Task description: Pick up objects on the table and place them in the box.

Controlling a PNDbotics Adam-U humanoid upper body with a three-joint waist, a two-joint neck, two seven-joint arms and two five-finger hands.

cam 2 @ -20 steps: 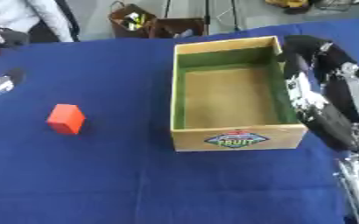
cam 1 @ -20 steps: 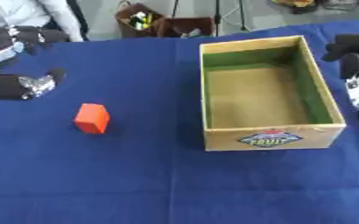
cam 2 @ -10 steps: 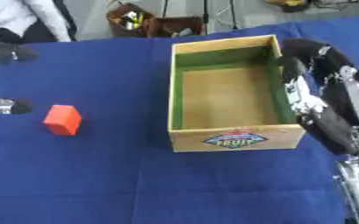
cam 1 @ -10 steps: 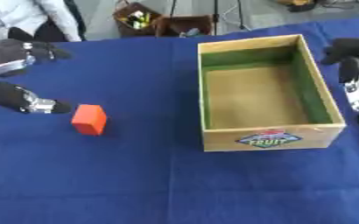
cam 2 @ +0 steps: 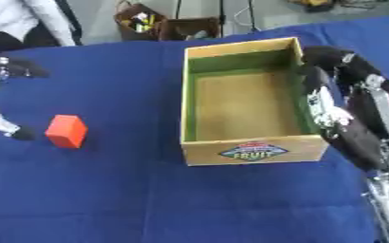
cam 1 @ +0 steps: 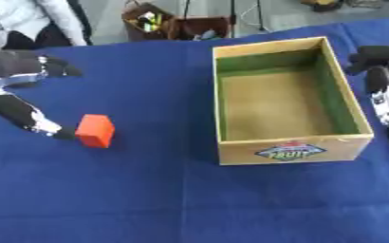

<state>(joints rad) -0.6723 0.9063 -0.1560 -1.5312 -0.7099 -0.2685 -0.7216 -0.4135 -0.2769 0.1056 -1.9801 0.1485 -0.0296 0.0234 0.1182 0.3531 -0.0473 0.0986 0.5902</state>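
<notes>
A small red block [cam 1: 95, 131] lies on the blue cloth, left of an open wooden fruit box [cam 1: 286, 99] that has nothing inside. My left hand [cam 1: 22, 92] is open at the left edge: its lower finger tip touches or nearly touches the block's left side, while the upper fingers reach out well above it. The right hand [cam 2: 340, 102] hangs just outside the box's right wall, fingers relaxed, holding nothing.
The blue cloth [cam 1: 148, 199] covers the table. Beyond the far edge stand brown bags [cam 1: 177, 23] with small items. A seated person shows at the top left, away from the block.
My left hand has opened wide and moved right and down to the block, its lower finger now at the block's left side. The block, box and right hand hold their places.
</notes>
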